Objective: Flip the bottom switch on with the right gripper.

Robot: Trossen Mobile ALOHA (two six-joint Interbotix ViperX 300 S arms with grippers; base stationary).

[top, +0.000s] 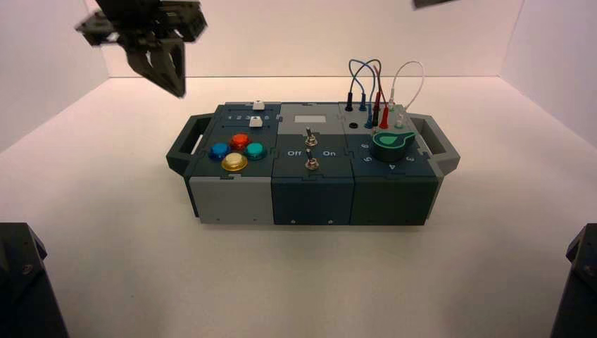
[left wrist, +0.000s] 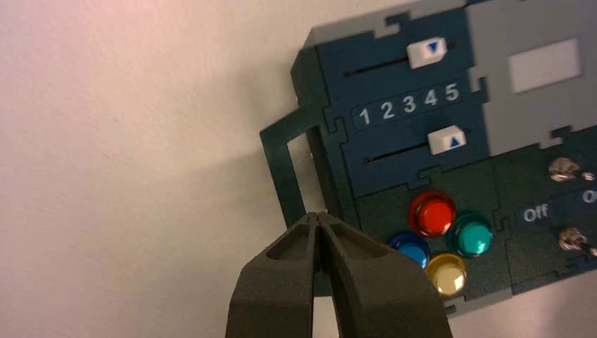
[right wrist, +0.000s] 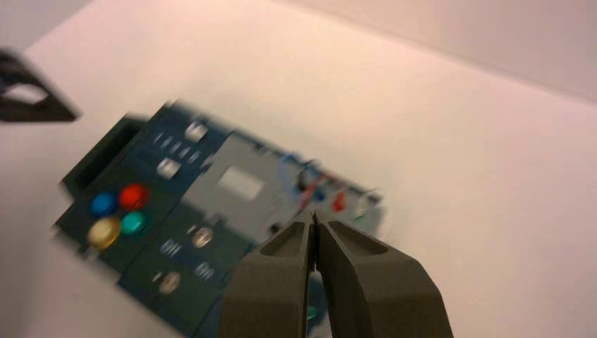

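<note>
The bottom switch (top: 309, 164) is the nearer of two small metal toggles in the box's (top: 232, 204) dark middle panel, just below the Off and On lettering. It also shows in the left wrist view (left wrist: 574, 239) and, blurred, in the right wrist view (right wrist: 169, 282). My right gripper (right wrist: 314, 213) is shut and empty, high above the box's right part and well away from the switch. Only a dark sliver of it (top: 433, 3) shows at the high view's top edge. My left gripper (top: 176, 88) is shut and empty, raised behind the box's left handle (left wrist: 285, 169).
Left of the switches are red (top: 239, 141), blue (top: 219, 150), green (top: 255, 149) and yellow (top: 234, 162) buttons and two white sliders (left wrist: 428, 51). On the right are a green knob (top: 391, 141) and plugged wires (top: 373, 84). White walls close in the table.
</note>
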